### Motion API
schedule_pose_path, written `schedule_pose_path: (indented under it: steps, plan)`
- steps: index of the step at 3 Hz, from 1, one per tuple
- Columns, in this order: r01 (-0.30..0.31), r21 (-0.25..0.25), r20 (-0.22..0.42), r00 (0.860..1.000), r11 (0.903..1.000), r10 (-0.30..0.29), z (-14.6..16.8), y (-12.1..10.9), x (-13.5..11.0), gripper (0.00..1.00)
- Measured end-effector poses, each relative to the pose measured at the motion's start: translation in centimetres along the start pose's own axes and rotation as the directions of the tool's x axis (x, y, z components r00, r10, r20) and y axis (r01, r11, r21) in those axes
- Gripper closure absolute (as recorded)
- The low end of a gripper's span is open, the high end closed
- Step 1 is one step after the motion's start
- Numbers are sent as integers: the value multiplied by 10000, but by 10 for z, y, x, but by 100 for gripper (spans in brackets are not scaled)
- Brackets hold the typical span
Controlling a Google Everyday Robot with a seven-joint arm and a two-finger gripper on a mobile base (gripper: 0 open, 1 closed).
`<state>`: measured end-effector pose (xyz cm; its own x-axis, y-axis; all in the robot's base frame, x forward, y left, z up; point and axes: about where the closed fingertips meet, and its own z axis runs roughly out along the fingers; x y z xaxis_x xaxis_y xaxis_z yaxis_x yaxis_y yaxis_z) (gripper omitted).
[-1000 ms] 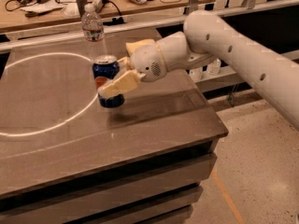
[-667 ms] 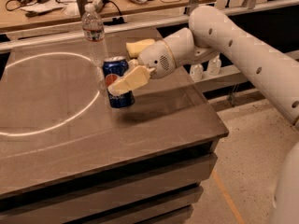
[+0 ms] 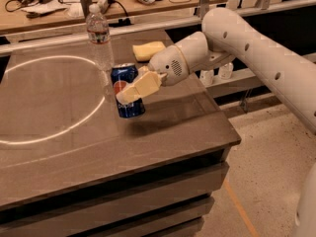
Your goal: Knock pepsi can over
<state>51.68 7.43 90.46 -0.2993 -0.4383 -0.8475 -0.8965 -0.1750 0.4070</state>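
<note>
The counter [image 3: 59,147] is unchanged; the white arm [image 3: 256,48] has drawn slightly rightward and toward the front edge since a second ago; the water bottle [image 3: 99,38] stands upright just behind, undisturbed; the pepsi can [image 3: 129,105] has travelled with the arm, now mid-counter, leaning but not flat; the pincer [image 3: 129,89] appears pinched on it, one finger across its front; the knock-over looks begun, unfinished.

Pepsi can [image 3: 131,107]: small, dark blue, red-white-blue round logo, silver top; slightly tilted, top leaning left; right of centre on the table [image 3: 59,152]; clasped at mid-height by the gripper [image 3: 131,88], one finger across its front.
</note>
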Motion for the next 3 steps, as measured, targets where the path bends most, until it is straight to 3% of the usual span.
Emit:
schedule_pose_path:
  steps: [1, 2, 3]
  plan:
    - [-1068, 705, 903, 9909, 9918, 1003, -5, 14, -5, 100]
    - [-2819, 1084, 1799, 9487, 9533, 2600, -10, 23, 10, 100]
    - [-4247, 1495, 2243, 8941, 8929, 3877, -20, 27, 23, 100]
